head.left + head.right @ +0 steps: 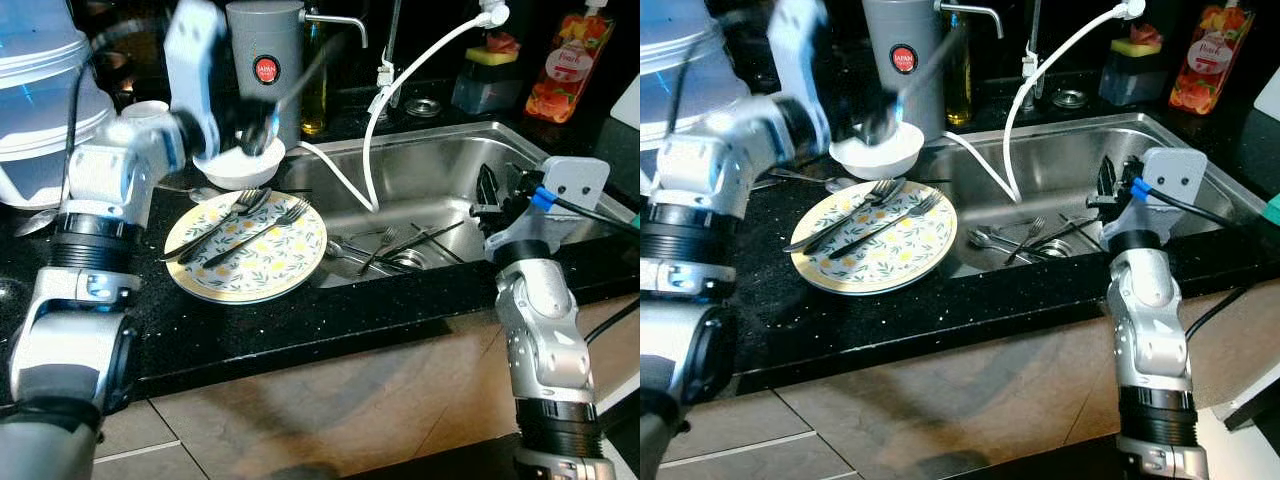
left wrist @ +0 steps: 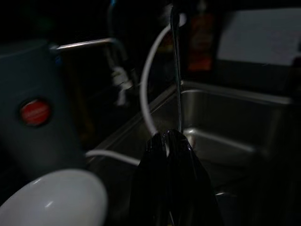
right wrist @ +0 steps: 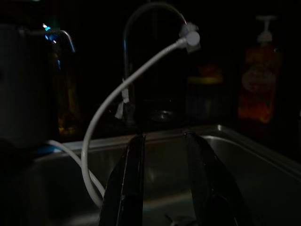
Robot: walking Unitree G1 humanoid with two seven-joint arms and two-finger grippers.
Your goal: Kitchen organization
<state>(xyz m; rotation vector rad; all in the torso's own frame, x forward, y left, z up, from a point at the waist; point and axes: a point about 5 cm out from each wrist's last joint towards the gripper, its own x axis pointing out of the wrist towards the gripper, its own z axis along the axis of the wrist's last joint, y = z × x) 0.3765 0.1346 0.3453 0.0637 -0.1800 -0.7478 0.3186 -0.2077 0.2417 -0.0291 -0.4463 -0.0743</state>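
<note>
A flowered plate [image 1: 250, 272] lies on the black counter left of the sink, with two forks [image 1: 255, 228] across it. Behind it stands a white bowl [image 1: 238, 167]. My left gripper [image 1: 258, 130] is raised well above the counter, shut on a thin metal utensil [image 2: 176, 70] whose handle points up and away; its working end is hidden and the arm is blurred. Several forks and spoons [image 1: 392, 250] lie in the steel sink [image 1: 440, 165]. My right gripper [image 3: 164, 139] hangs open over the sink's right side, holding nothing.
A grey water filter stands right behind the bowl. A white hose [image 1: 400, 80] loops from the tap into the sink. A spoon [image 1: 195, 190] lies on the counter beside the bowl. An orange bottle [image 1: 560, 65] stands at the back right and a plastic container [image 1: 40, 100] at the far left.
</note>
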